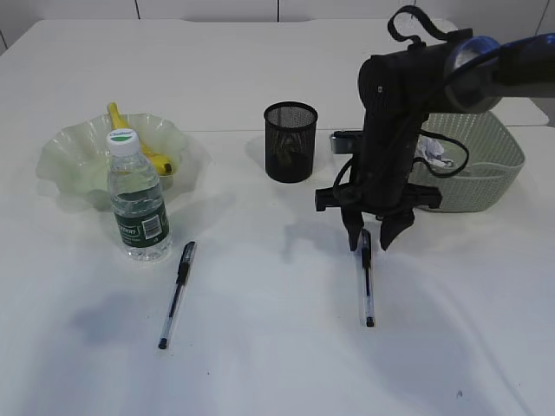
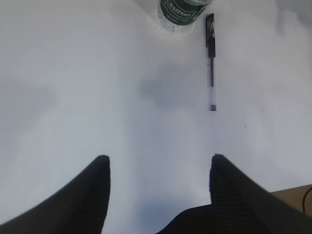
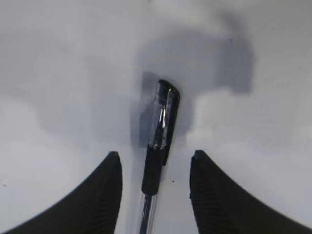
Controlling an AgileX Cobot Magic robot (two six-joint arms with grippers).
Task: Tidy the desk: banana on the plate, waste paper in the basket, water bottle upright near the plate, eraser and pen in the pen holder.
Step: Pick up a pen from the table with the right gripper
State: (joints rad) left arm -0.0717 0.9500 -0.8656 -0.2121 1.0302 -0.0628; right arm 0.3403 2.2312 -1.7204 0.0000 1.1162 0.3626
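Note:
My right gripper is open and straddles the cap end of a black pen lying on the white table; in the right wrist view the pen lies between the two fingers of that gripper, untouched. A second black pen lies front left, also in the left wrist view. The water bottle stands upright beside the green plate, which holds the banana. Crumpled paper lies in the basket. The mesh pen holder stands mid-table. My left gripper is open and empty. The eraser is not visible.
A small grey part of my right gripper shows between the pen holder and the basket. The bottle's base shows at the top of the left wrist view. The table's front edge shows at the lower right corner of the left wrist view.

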